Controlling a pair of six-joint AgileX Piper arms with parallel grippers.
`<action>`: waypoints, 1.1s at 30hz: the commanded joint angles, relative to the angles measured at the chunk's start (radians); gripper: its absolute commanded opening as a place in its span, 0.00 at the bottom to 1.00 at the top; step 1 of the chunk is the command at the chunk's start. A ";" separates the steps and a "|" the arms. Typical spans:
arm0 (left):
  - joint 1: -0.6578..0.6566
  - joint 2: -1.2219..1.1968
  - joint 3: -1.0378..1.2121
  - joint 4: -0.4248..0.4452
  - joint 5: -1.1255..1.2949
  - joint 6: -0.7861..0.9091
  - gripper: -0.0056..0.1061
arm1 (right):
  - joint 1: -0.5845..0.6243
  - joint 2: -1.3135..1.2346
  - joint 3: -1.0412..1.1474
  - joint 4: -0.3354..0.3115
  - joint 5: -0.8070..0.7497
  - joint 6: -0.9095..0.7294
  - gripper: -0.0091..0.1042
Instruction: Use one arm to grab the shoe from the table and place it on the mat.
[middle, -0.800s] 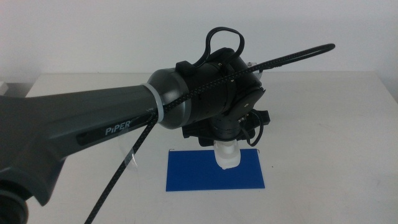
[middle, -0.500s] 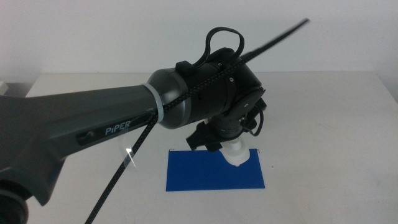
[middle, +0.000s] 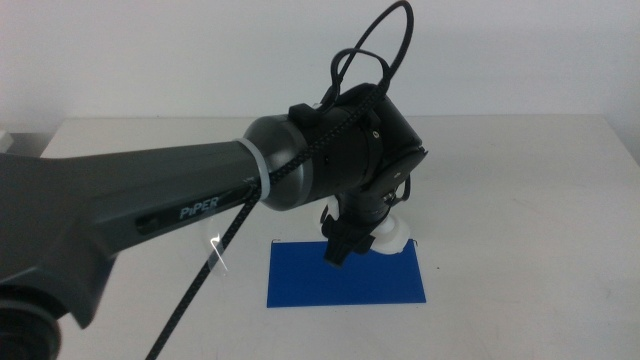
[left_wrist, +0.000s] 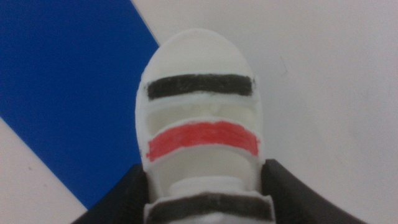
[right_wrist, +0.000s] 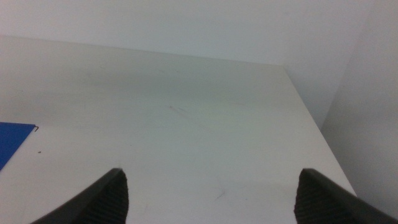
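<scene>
My left arm (middle: 150, 200) reaches in from the left, and its gripper (middle: 365, 238) is shut on the small white shoe (middle: 390, 236). It holds the shoe over the far right corner of the blue mat (middle: 340, 280). In the left wrist view the shoe (left_wrist: 199, 124), with black and red straps, sits between my left gripper's (left_wrist: 205, 190) dark jaws. Its toe is over the white table (left_wrist: 323, 74), and the mat (left_wrist: 62, 87) lies beside it. I cannot tell whether the shoe touches the surface. My right gripper (right_wrist: 214, 186) is open and empty over bare table, away from the shoe.
The white table (middle: 520, 200) ends at a pale wall behind. A black braided cable (middle: 380, 40) loops above my left wrist. In the right wrist view the table's far corner (right_wrist: 286, 68) and a corner of the mat (right_wrist: 9, 143) show.
My left wrist has turned, swinging the shoe right and back from over the mat's middle toward its far right corner. The cable has swung upward.
</scene>
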 joint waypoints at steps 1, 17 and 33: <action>-0.003 -0.044 -0.022 0.035 0.013 -0.024 0.04 | -0.002 0.003 0.005 -0.008 -0.073 -0.010 0.77; 0.017 0.016 -0.024 -0.039 0.152 -0.024 0.04 | -0.002 0.003 0.005 -0.008 -0.073 -0.010 0.77; 0.026 0.182 -0.307 -0.057 0.396 -0.024 0.04 | -0.002 0.003 0.005 -0.008 -0.073 -0.010 0.77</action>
